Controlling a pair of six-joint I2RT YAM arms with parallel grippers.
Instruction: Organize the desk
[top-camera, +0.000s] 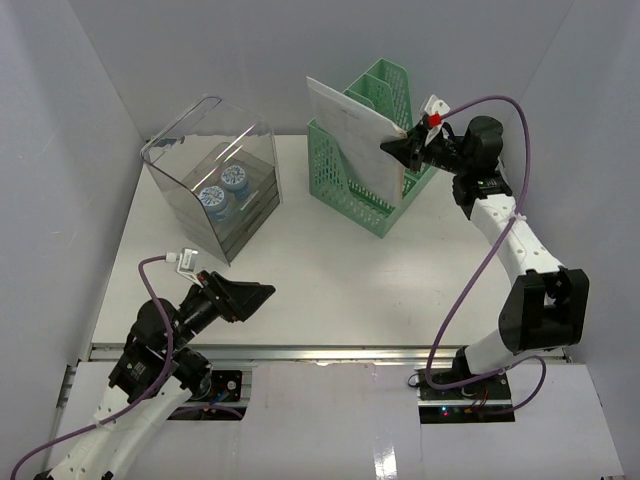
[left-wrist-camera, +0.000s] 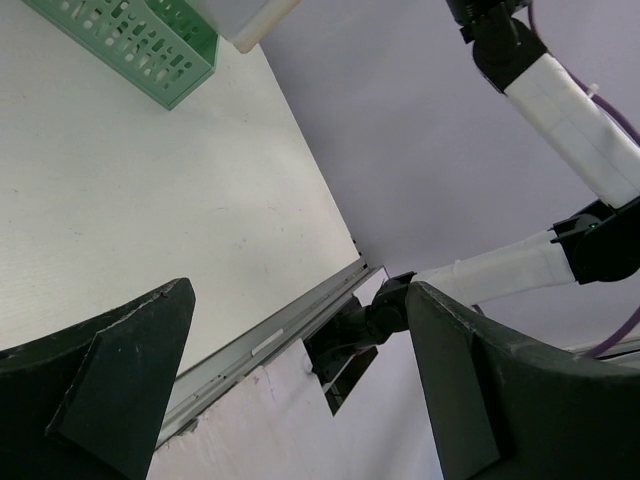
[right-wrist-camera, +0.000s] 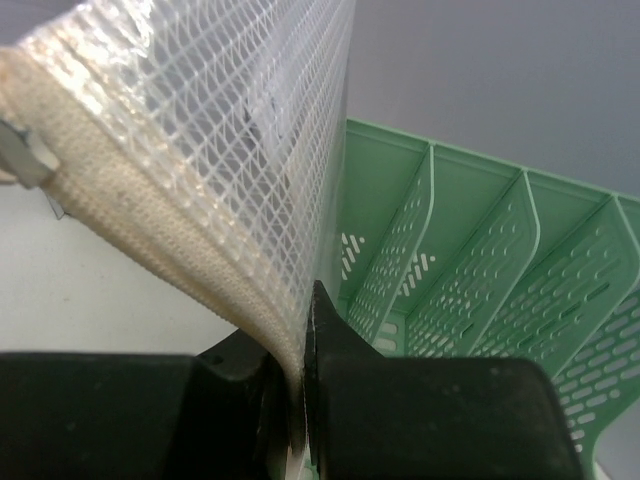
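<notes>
The white desk (top-camera: 330, 270) fills the middle of the top view. My right gripper (top-camera: 398, 143) is shut on the corner of a clear mesh zip pouch (top-camera: 352, 135), holding it upright over the green file rack (top-camera: 385, 190) at the back right. In the right wrist view the pouch (right-wrist-camera: 200, 160) is pinched between the fingers (right-wrist-camera: 330, 340), with the rack's slots (right-wrist-camera: 470, 270) just beyond. My left gripper (top-camera: 262, 296) is held open well above the desk's front left, holding nothing; its fingers (left-wrist-camera: 130, 370) frame the front rail (left-wrist-camera: 270, 345).
A clear plastic drawer box (top-camera: 212, 180) stands at the back left with blue-capped round things (top-camera: 222, 187) inside. White walls close in the desk on three sides. A metal rail (top-camera: 330, 352) runs along the front edge.
</notes>
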